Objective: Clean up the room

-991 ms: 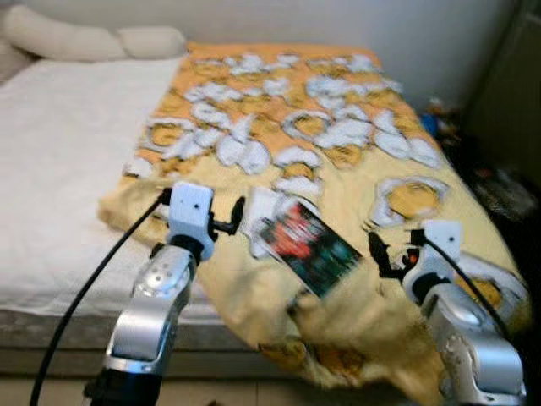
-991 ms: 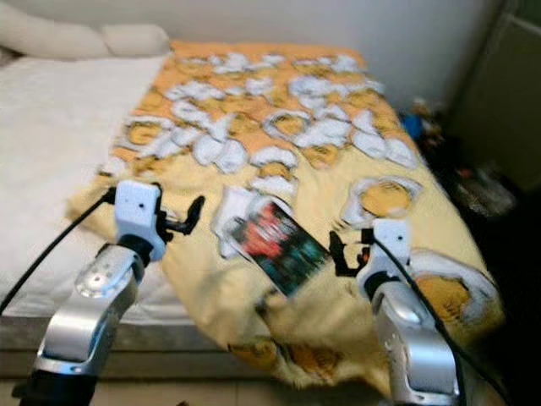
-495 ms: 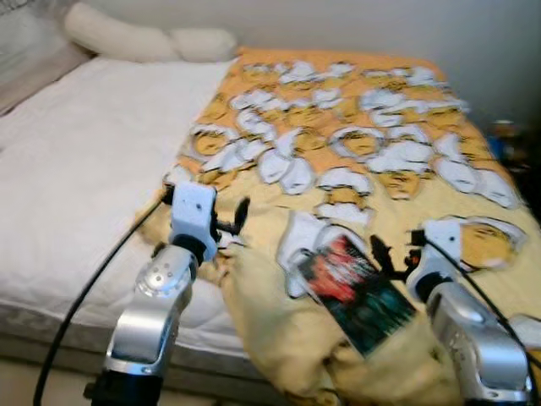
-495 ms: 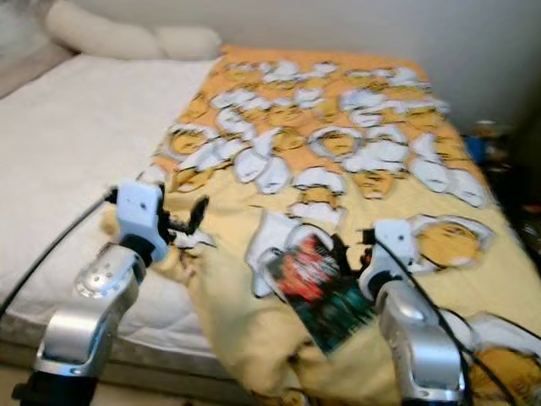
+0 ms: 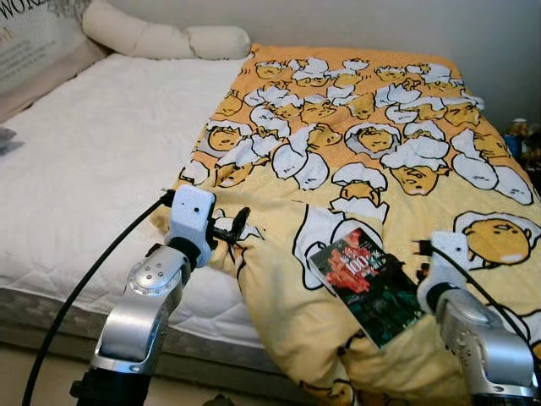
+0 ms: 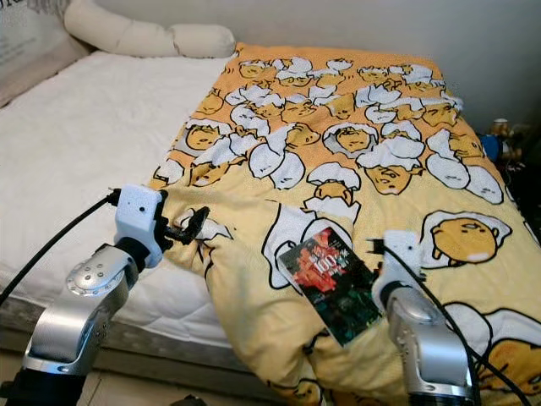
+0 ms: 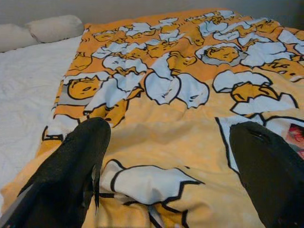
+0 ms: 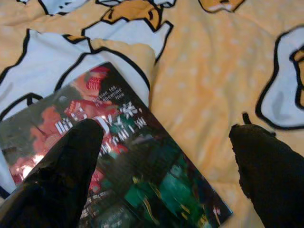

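Observation:
A book (image 5: 365, 275) with a red and dark green cover lies flat on the yellow egg-print blanket (image 5: 363, 144), near the bed's front edge. My right gripper (image 8: 166, 129) hovers open just above the book (image 8: 118, 161), one finger over its cover and the other over the blanket beside it. At the blanket's bunched left edge my left gripper (image 5: 235, 230) is also open and holds nothing. In the left wrist view the left gripper's fingers (image 7: 80, 156) straddle the printed blanket (image 7: 161, 99).
A white mattress (image 5: 93, 161) takes up the bed's left half, with white pillows (image 5: 161, 38) along the wall and a printed cushion (image 5: 30, 46) at the far left. Small items (image 5: 517, 139) stand on the floor beyond the bed's right side.
The camera has swung and steadied, so the whole bed has shifted in view and is sharp. My right gripper now sits over the book's right part instead of beside it. Both stay open.

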Tool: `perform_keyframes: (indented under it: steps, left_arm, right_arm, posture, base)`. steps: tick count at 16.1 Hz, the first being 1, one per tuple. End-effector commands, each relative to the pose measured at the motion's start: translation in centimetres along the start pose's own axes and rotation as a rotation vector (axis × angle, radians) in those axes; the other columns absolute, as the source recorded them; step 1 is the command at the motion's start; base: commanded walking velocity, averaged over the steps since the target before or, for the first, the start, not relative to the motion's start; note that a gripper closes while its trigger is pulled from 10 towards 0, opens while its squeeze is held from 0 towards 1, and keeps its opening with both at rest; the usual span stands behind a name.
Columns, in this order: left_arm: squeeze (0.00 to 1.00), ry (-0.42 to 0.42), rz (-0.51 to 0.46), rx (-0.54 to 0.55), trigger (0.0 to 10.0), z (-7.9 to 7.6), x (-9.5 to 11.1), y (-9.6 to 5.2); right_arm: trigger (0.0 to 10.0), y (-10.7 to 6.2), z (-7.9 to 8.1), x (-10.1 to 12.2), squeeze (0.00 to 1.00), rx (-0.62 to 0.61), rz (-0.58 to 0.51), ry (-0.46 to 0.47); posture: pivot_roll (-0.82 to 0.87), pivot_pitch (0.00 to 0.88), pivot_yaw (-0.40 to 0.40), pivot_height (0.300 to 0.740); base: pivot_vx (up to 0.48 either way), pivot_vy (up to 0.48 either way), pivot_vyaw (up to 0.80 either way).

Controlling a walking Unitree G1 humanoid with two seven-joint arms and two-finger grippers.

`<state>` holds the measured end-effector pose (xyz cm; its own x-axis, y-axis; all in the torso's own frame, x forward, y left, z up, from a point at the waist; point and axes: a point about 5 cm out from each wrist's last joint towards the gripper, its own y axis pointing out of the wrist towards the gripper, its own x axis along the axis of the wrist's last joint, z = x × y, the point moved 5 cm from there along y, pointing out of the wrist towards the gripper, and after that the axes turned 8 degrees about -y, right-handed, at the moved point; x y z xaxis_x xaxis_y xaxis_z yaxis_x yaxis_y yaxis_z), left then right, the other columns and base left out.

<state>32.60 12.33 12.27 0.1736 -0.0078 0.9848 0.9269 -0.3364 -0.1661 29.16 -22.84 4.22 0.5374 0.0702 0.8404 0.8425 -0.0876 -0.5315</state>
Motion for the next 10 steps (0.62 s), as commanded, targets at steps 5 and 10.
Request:
perform_keyframes:
  steps: [5,10]
  left_arm:
    - [0.81,-0.009,0.037,-0.190,10.0,-2.0,0.8,0.1]
    - [0.81,-0.012,0.212,-0.518,10.0,-5.6,-1.2,-2.0]
  right_arm:
    - [10.0,1.6,-3.0,-2.8,1.00,0.085,0.168,0.261]
    - [10.0,1.7,-5.7,-4.5,1.00,0.143,0.238,0.314]
  posture:
    - [-0.02,0.000,0.078,0.740]
    - [-0.01,0.000,0.078,0.740]
  base:
    - [0.000,0.000,0.00]
    - [0.000,0.000,0.00]
